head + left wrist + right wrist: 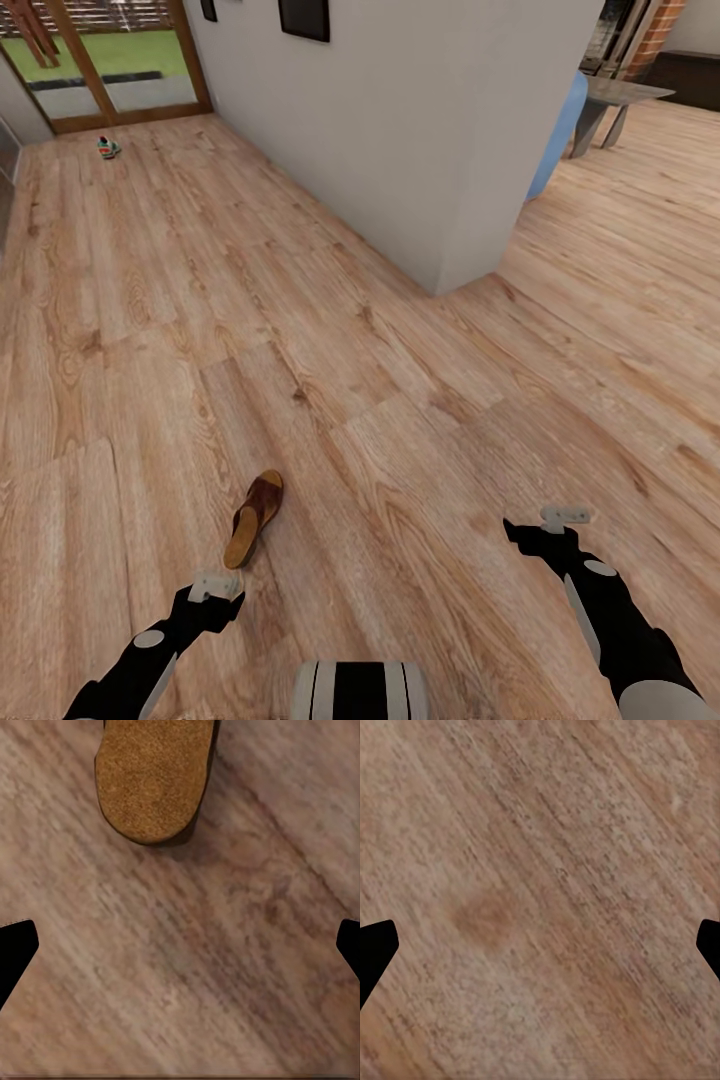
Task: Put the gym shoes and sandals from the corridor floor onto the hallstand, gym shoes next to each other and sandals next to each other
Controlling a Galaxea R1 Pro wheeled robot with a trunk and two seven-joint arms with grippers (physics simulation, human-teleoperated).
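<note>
I hover my left gripper (pixel 216 585), spread wide, just short of the sandal (pixel 255 518) on the corridor floor (pixel 400 420), lined up for a grasp; right gripper (pixel 565 517) hangs wide, empty.

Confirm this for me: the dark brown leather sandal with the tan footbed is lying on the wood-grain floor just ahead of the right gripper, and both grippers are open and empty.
Wrong on one point: the dark brown leather sandal with the tan footbed lies ahead of the left gripper, not the right gripper. The head view shows this, and the left wrist view has its heel end ahead of the fingers. The rest holds: it rests on the wood-grain floor, both grippers open and empty.
</note>
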